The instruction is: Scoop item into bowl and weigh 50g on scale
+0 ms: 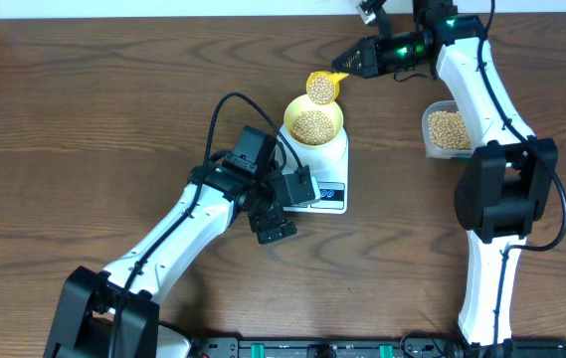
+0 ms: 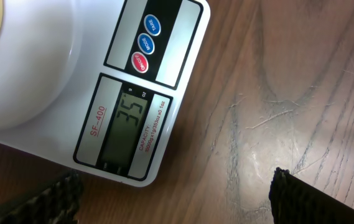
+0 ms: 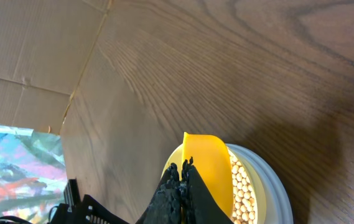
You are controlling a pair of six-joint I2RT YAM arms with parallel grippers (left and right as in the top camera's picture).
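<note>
While the right hand [image 1: 346,63] clenches the handle of a yellow scoop [image 1: 322,87] in the upper middle of the overhead frame, the scoop's cup hangs just above the upper rim of the bowl [image 1: 288,117] and carries a load of beans [image 1: 312,127]. More beans fill the pale yellow bowl to a good depth. The bowl stands on the white scale [image 1: 334,164] at the centre of the frame, on the brown wooden table [image 1: 84,119].

A clear tub [image 1: 426,139] with another layer of beans sits well apart on the right side of the frame, beside the right arm.

From the right wrist, the black fingers [image 3: 175,190] are pinched shut on the scoop at the bottom middle. The scoop covers the left part of the bowl, and beans show along its right edge.

Just below and left of the scale in the overhead frame, the left hand [image 1: 287,207] is released and grasps nothing. In the left wrist view its two fingertips [image 2: 55,199] show at the bottom corners, wide apart, with bare table between them. The scale's display [image 2: 127,121] fills the left centre of that view and appears to read 35, with three round buttons beyond it.
</note>
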